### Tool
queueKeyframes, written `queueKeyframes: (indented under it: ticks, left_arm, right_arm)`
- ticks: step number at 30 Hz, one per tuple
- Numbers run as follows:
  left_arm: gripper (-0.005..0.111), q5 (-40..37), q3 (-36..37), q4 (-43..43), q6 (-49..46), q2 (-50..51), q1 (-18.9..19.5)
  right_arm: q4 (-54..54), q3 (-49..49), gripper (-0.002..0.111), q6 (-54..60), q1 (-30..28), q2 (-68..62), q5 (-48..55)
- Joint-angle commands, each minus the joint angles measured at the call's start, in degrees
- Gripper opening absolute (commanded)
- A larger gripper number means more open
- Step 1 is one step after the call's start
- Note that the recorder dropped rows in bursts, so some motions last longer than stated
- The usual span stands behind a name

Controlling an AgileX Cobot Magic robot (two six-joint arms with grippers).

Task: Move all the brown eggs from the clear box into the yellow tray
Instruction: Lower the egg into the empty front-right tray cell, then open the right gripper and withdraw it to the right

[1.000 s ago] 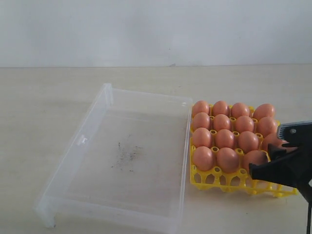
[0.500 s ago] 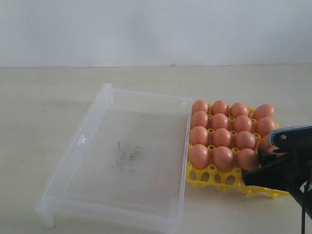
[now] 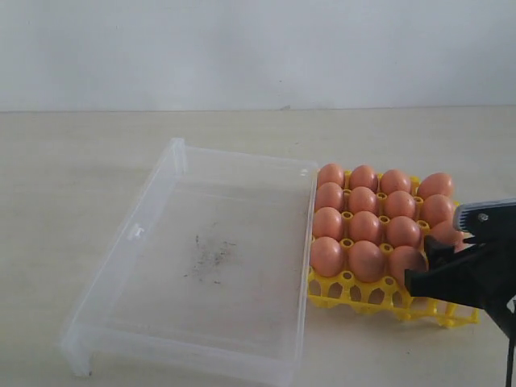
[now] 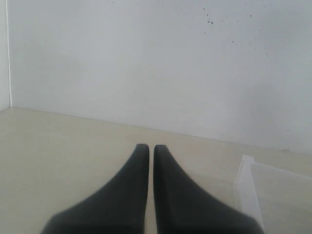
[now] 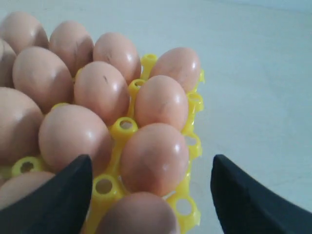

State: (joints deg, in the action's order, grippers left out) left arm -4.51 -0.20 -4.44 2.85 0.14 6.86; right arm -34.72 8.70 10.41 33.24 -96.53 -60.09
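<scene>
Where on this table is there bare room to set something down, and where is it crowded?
Free: the floor of the clear box; the table left of the box and behind it. Crowded: the yellow tray, packed with eggs, right tool at its corner.

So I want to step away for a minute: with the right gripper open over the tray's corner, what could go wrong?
1. The right gripper has its open jaws on either side of a brown egg at the yellow tray corner; a slanted retreat could clip it and roll it out.
2. A finger might snag the tray's lattice rim and drag the whole tray, jolting the other brown eggs.
</scene>
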Motion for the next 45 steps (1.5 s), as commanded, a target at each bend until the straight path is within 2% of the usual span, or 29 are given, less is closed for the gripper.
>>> queueKeyframes:
  ticks: [1, 4, 6, 7, 8, 10, 15, 18, 22, 29, 45]
  left_arm:
    - [0.004, 0.1, 0.2, -0.5, 0.5, -0.1, -0.1]
    - [0.004, 0.1, 0.2, -0.5, 0.5, -0.1, -0.1]
    - [0.004, 0.1, 0.2, -0.5, 0.5, -0.1, -0.1]
    - [0.004, 0.1, 0.2, -0.5, 0.5, -0.1, -0.1]
    - [0.004, 0.1, 0.2, -0.5, 0.5, -0.1, -0.1]
    - [0.004, 0.1, 0.2, -0.5, 0.5, -0.1, -0.1]
    - [0.004, 0.1, 0.2, -0.5, 0.5, -0.1, -0.1]
    - [0.004, 0.1, 0.2, -0.5, 0.5, -0.1, -0.1]
    - [0.004, 0.1, 0.2, -0.5, 0.5, -0.1, -0.1]
    - [0.004, 0.1, 0.2, -0.5, 0.5, -0.1, -0.1]
    - [0.004, 0.1, 0.2, -0.5, 0.5, -0.1, -0.1]
  right_arm:
    - [-0.2, -2.4, 0.063, 0.6, -0.2, 6.5, 0.3]
    - [-0.2, -4.1, 0.062, 0.3, -0.2, 11.6, 1.5]
    - [1.0, -4.9, 0.052, 0.3, -0.2, 15.1, 3.6]
    - [2.3, -5.2, 0.045, 0.3, -0.2, 16.4, 4.9]
    - [4.6, -5.4, 0.033, 0.0, -0.2, 18.2, 6.3]
    - [12.4, -5.4, 0.001, -1.3, -0.2, 21.3, 8.9]
    - [40.8, -5.4, 0.001, -13.5, -0.2, 29.6, 7.7]
    - [48.5, -5.4, 0.001, -17.5, -0.2, 33.7, 6.9]
    - [48.7, -5.4, 0.001, -20.4, -0.2, 36.4, 11.8]
    - [49.1, -5.4, 0.001, -33.8, -0.2, 36.6, 16.7]
    - [49.0, -5.4, 0.001, -33.9, -0.2, 36.6, 17.1]
